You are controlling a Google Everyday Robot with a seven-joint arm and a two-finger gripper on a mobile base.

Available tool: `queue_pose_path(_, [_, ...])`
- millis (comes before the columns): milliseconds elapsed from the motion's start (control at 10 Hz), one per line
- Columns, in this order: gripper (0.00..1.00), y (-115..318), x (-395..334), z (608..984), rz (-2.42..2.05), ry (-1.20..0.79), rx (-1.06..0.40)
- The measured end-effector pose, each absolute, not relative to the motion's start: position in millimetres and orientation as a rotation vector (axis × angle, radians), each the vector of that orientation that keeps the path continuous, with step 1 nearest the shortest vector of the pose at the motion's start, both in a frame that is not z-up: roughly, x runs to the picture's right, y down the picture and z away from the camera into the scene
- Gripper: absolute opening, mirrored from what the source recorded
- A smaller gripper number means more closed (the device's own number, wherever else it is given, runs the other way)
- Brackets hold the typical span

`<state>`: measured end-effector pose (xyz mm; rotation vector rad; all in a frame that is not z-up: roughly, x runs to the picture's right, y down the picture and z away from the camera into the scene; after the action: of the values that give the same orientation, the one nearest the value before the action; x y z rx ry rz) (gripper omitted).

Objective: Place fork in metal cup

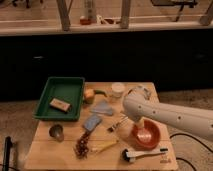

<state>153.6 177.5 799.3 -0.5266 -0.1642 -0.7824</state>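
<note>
Gripper (126,120) low over the wooden table (150,90), beside the orange bowl (146,136)

Camera view: it sits under the white arm (165,116); open or shut cannot be told; the fork (115,127) slants at its tip, well apart from the metal cup (56,132) below the green tray (46,95).
</note>
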Motion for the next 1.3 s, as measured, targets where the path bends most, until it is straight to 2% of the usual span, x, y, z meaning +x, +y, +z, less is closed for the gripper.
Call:
queue_pose_path(400, [0.8, 168.8, 136.2, 794.3, -0.711, -0.288, -0.553])
queue_pose_path(1300, [0.8, 164.0, 91.5, 785.8, -0.707, -0.402, -0.556])
